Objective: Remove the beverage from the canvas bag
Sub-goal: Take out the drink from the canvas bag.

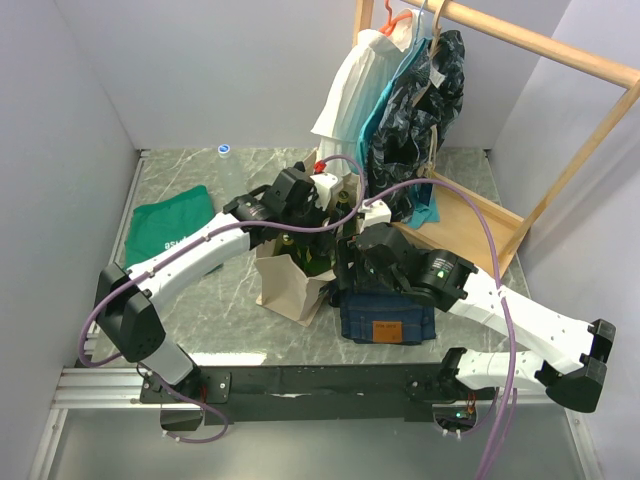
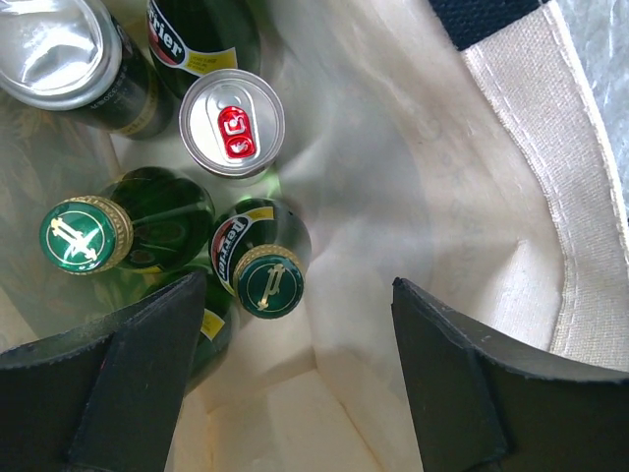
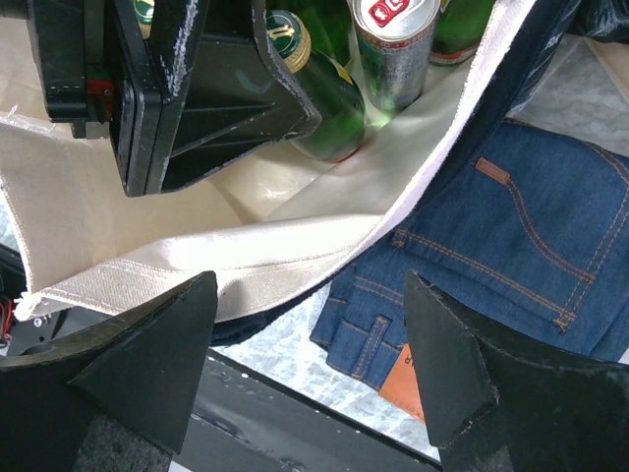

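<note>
Left pincer [image 2: 297, 295] gapes wide inside the canvas bag [image 2: 442, 197], likely lining up the green bottle [image 2: 257, 251] at eleven o'clock; right pincer [image 3: 310, 285], wide too, empty, guards the rim.

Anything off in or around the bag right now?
No spill or damage visible. The canvas bag rim sags unevenly beside the jeans, and a green bottle inside stands about upright by the silver can.

A: Noted, canvas bag [image 2: 511, 147]: coarse woven cloth, matt cream. And the bottles [image 2: 167, 211] at 9 o'clock?
B: Glossy green glass, ribbed metal caps. At 11, the can [image 2: 232, 122]: shiny metal lid. Right wrist, the jeans [image 3: 511, 226]: matt denim, tan leather-look patch [image 3: 405, 379].
</note>
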